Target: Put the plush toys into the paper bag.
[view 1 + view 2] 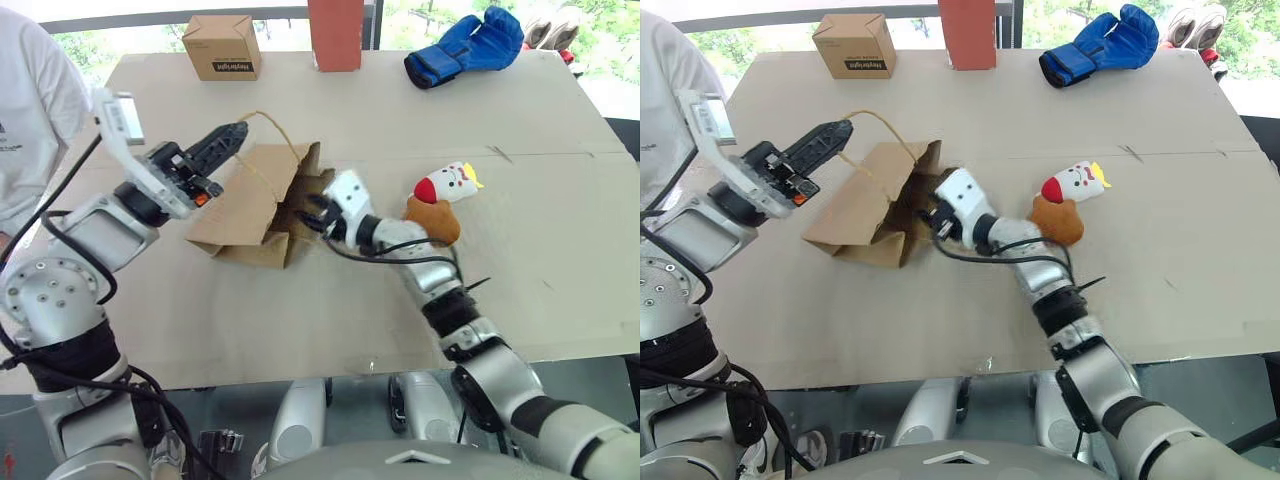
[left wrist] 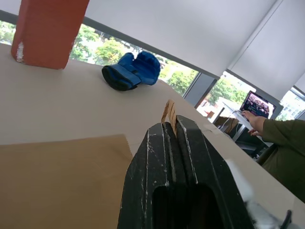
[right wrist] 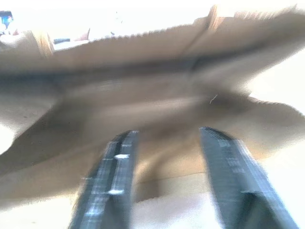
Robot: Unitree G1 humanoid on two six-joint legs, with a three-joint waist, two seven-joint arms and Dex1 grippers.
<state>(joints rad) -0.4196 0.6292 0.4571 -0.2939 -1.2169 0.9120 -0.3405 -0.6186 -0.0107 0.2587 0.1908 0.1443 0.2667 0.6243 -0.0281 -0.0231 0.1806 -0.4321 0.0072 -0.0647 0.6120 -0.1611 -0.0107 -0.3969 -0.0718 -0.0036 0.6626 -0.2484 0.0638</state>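
Left of centre on the tabletop, the brown kraft paper bag lies with its twisted loop handle pinched in the left hand. The right hand, fingers spread, sits at the bag's mouth. The white tube-shaped doll and orange-brown fuzzy lump touch, right of centre

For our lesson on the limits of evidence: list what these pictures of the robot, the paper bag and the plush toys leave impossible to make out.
- Inside of the paper bag: head views, hidden by its own walls and the right gripper at its mouth.
- Orange-brown plush toy: partly covered by the white doll and the right arm.
- Bag's mouth: right wrist view, blurred.
- Person: cut off by the picture's edge.
- Left gripper: shut on the bag's handle, mostly hidden by the fingers.
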